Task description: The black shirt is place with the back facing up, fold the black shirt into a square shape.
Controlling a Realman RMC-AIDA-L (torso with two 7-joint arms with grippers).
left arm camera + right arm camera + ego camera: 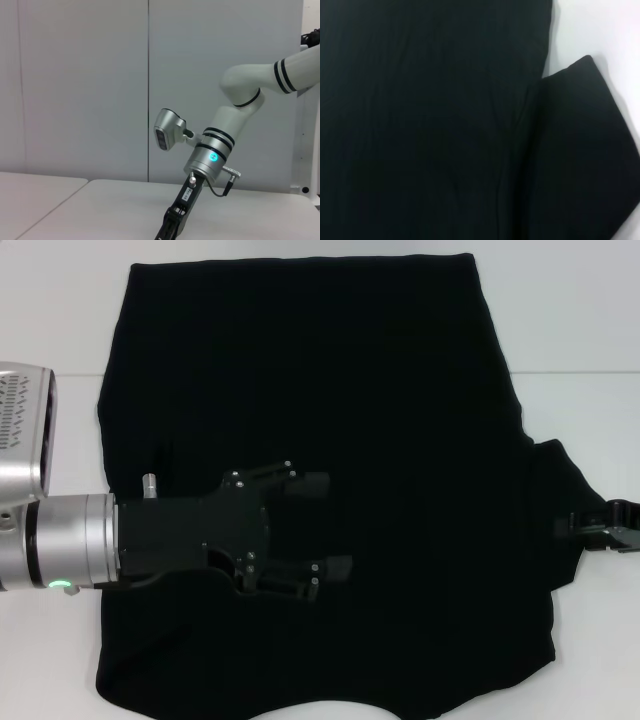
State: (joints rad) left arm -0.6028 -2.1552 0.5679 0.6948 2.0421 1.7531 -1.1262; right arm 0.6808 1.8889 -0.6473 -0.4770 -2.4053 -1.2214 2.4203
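The black shirt [400,420] lies spread flat on the white table [580,320] and fills most of the head view. Its right sleeve [560,490] sticks out to the right; no sleeve shows on the left side. My left gripper [325,525] is open and empty over the shirt's left middle, fingers pointing right. My right gripper [585,530] is at the tip of the right sleeve, at the right edge of the view. The right wrist view shows the shirt body [420,125] and the sleeve [580,150] close up.
Bare white table shows along the far edge and on both sides of the shirt. The left wrist view shows my right arm [220,145] reaching down to the table [100,205], with a grey wall behind it.
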